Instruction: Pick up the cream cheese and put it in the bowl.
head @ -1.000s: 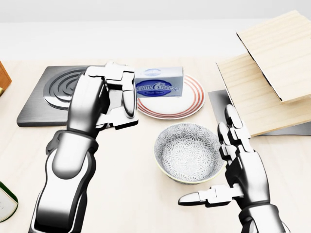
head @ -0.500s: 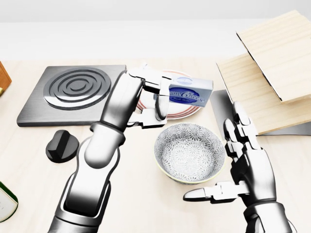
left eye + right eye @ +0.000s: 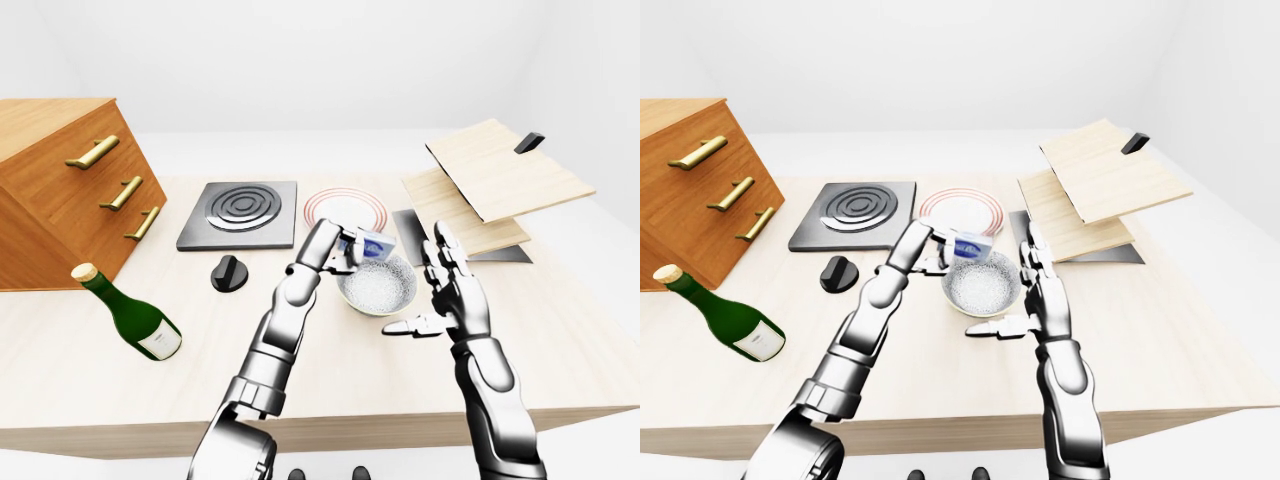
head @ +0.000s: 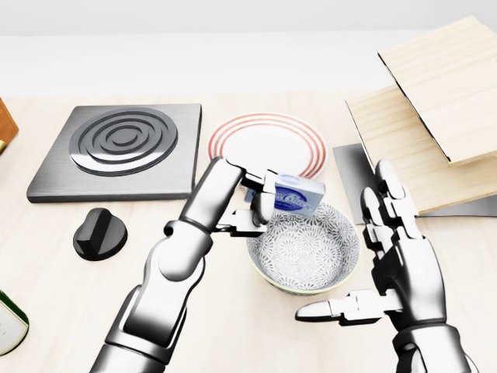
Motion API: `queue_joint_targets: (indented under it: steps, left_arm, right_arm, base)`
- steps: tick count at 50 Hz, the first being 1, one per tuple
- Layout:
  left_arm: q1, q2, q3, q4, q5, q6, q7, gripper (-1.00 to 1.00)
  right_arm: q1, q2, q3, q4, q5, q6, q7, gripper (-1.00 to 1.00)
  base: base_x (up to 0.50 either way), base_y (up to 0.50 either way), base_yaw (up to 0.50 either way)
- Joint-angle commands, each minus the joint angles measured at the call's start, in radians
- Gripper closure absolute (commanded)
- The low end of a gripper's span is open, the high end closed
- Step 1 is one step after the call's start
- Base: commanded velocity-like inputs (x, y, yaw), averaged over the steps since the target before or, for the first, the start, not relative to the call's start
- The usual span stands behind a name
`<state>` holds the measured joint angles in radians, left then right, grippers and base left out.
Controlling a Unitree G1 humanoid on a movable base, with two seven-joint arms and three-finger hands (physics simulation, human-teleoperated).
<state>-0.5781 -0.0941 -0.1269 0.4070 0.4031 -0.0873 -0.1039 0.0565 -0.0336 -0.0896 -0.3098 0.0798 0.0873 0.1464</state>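
A simulated kitchen worktop, rendered against plain white walls. The pale wooden counter [image 3: 330,350] carries a dark square hotplate [image 3: 239,213] with concentric rings and a separate black control knob [image 3: 229,272] just below it in the left-eye view. Tableware is present: a red-rimmed plate [image 4: 264,140] and a patterned bowl [image 4: 304,247]. A wooden drawer cabinet [image 3: 60,190] with brass handles stands at the left, a green wine bottle [image 3: 125,313] stands beside it, and tilted wooden boards [image 3: 495,180] rest at the right.
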Motion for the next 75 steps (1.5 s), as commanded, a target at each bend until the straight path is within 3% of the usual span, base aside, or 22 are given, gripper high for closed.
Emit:
queue_joint_targets:
  steps: [1,59,75]
  left_arm:
    - [0.022,-0.009,-0.004,0.04,0.117,0.0,0.015,1.0]
    - [0.001,-0.037,-0.021,0.26,0.199,0.0,0.09,1.0]
    - [-0.041,-0.042,-0.013,0.313,0.198,0.0,0.109,1.0]
  right_arm:
    - [0.018,0.0,-0.004,-0.017,0.003,0.0,0.007,-1.0]
    - [0.032,0.0,-0.016,0.048,0.009,0.0,0.032,-1.0]
    - [0.022,-0.009,-0.033,0.136,0.019,-0.074,0.052,-1.0]
  base:
    - [0.0,0.0,0.0]
    - [0.0,0.0,0.0]
    - [0.0,0.0,0.0]
